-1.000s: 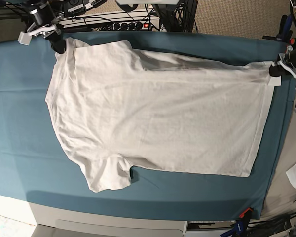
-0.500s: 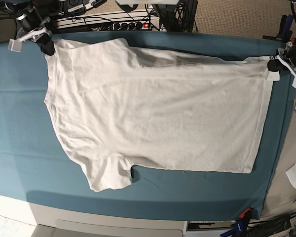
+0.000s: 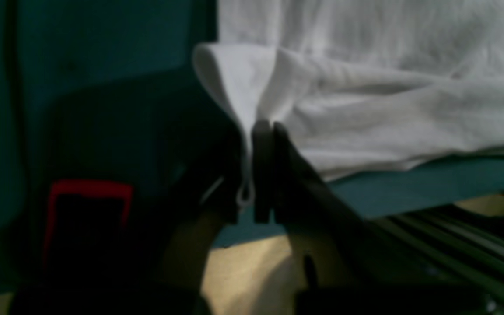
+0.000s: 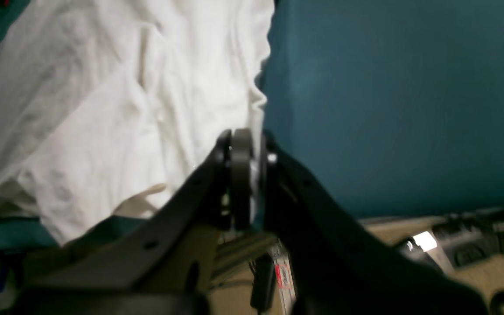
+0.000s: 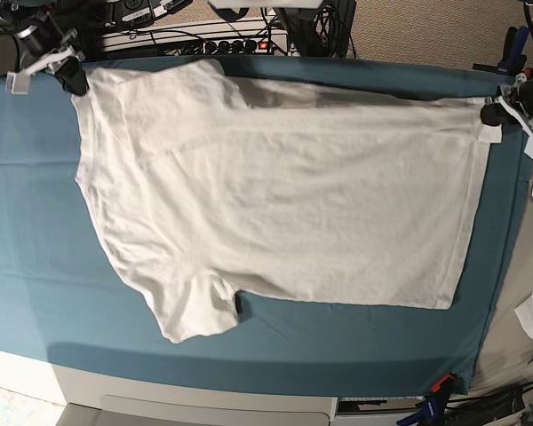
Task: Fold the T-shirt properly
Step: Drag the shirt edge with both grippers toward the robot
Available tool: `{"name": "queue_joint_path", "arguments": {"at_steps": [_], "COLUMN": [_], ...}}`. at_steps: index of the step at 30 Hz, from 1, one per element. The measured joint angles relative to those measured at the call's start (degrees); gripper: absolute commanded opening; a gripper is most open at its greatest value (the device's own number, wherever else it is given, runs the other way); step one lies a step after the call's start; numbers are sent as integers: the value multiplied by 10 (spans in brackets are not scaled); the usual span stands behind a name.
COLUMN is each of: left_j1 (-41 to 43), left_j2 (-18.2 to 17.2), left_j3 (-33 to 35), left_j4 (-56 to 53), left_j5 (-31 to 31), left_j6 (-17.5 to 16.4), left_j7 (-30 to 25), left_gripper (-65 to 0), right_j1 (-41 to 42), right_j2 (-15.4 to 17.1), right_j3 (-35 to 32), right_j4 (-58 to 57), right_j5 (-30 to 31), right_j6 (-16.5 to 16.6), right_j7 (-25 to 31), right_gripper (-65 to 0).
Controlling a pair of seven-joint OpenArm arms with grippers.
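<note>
While two dark grippers are working at opposite ends of the table, one plain white short-sleeved cotton T-shirt is lying spread across one teal cloth-covered table, its length running across the base view with the sleeved end at that view's left and the straight bottom hem at its right. One short sleeve is sticking out toward the near edge of the table; the far sleeve is hanging folded over along the shirt's raised far edge.

The right gripper is sitting at the far left corner in the base view, its fingers pressed narrowly together and pinching the edge of the shirt at the shoulder end. The left gripper is sitting at the far right corner, its fingers likewise closed tight on a fold of the hem corner, which is hanging down below them.

Compared with half a second ago, the right gripper is now standing further toward the left and far edge of the table, and the shoulder corner has travelled with it. The far edge of the shirt is now running straighter and tauter between the two grippers, with fewer slack creases. The left gripper is holding almost the same spot as before, and the near sleeve is lying where it lay.

One strip of cables and sockets is running behind the table.
</note>
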Motion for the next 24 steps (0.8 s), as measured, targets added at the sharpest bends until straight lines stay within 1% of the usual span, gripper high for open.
{"name": "queue_joint_path", "arguments": {"at_steps": [3, 6, 16, 21, 23, 24], "left_j1": [13, 23, 41, 42, 42, 42], "left_j2": [1, 2, 3, 10, 14, 14], "left_j3": [-11, -17, -17, -20, -21, -21], "left_j4": [16, 31, 35, 35, 35, 35], "left_j5": [1, 4, 4, 4, 5, 5], "left_j6": [0, 0, 0, 0, 0, 0], "left_j7": [14, 16, 14, 9, 5, 5], "left_gripper": [-650, -650, -650, -650, -650, -621], "right_j1": [-9, -7, -7, -7, -7, -7], "right_j2": [-1, -1, -1, -1, -1, -1], "right_j3": [18, 28, 28, 28, 28, 28], "right_j4": [0, 0, 0, 0, 0, 0], "right_j5": [8, 9, 8, 8, 0, -7], "right_j6": [0, 2, 2, 2, 2, 2], "right_j7": [-4, -4, -3, 2, 9, 11], "right_gripper": [-650, -650, -650, -650, -650, -594]}}
